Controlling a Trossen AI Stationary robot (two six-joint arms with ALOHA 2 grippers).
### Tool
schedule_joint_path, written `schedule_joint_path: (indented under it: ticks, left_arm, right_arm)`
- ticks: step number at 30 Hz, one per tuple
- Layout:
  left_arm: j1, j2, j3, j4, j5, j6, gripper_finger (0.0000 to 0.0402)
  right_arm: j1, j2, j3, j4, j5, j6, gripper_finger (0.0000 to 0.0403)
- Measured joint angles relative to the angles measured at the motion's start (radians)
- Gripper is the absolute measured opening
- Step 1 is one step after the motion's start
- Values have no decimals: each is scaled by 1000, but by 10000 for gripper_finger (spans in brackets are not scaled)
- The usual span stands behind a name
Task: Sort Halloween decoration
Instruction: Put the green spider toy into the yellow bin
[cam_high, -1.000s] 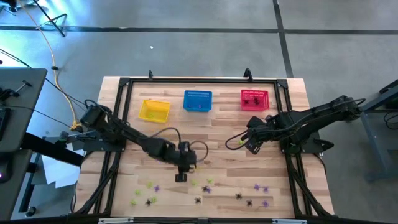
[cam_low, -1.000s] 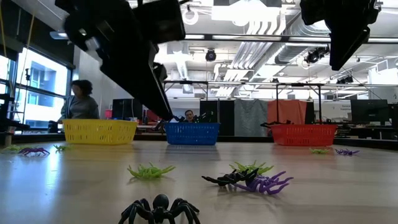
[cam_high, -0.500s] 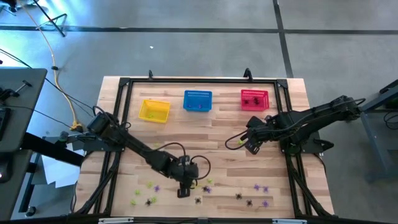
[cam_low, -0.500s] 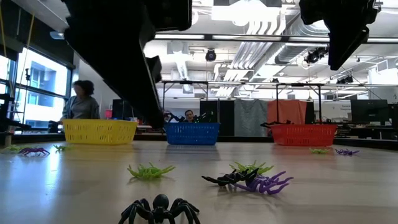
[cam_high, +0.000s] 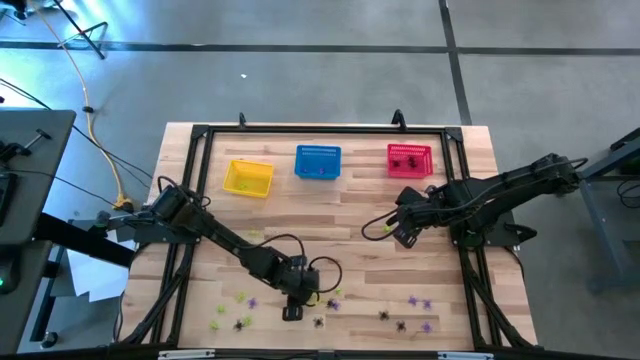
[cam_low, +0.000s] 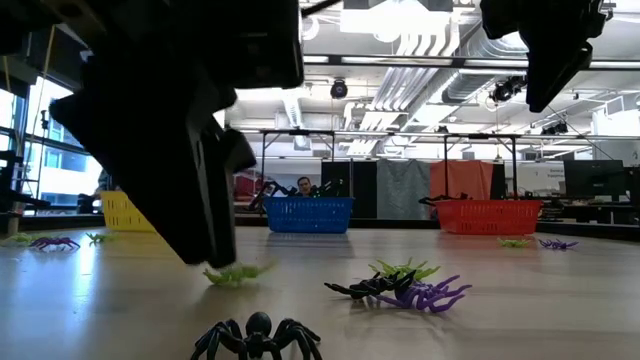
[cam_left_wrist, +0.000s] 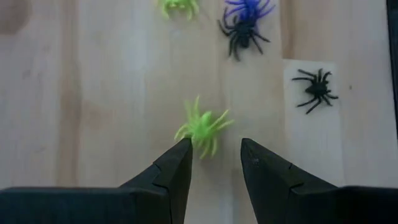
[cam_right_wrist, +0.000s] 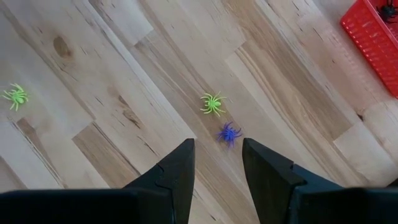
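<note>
Several tiny purple, yellow-green and black spiders lie scattered along the table's near part (cam_high: 420, 302). My left gripper (cam_high: 292, 312) is low over them and open. In the left wrist view its fingertips (cam_left_wrist: 216, 149) stand just short of a yellow-green spider (cam_left_wrist: 202, 127), which lies flat on the wood. The low view shows that gripper (cam_low: 205, 255) close to the same spider (cam_low: 238, 273). My right gripper (cam_high: 403, 235) hangs open above the table's right middle. Below it lie a green spider (cam_right_wrist: 213, 103) and a purple one (cam_right_wrist: 229, 132).
Yellow (cam_high: 248, 178), blue (cam_high: 318, 162) and red (cam_high: 409, 159) mesh baskets stand in a row along the far edge. A black-and-purple pair (cam_left_wrist: 242, 25) and a lone black spider (cam_left_wrist: 317, 90) lie near the left gripper. A black frame borders the table.
My left gripper has moved toward the table's near edge and come down, and now stands low beside the yellow-green spider. The spiders have stayed where they lay.
</note>
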Motion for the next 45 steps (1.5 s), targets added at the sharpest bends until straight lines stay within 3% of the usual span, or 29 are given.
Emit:
schedule_joint_path:
  ticks: [13,22,38,45]
  left_arm:
    - [54,34,6,-5,45,67,125]
    - [60,38,1,42,71,50,79]
    - [60,36,0,54,84,15,83]
    - [87,36,1,23,94,-11,20]
  right_arm:
    - [0,0,0,12,0,0,130]
    - [0,0,0,16,0,0,130]
    - [0,0,0,20,0,0,130]
    - [0,0,0,20,0,0,130]
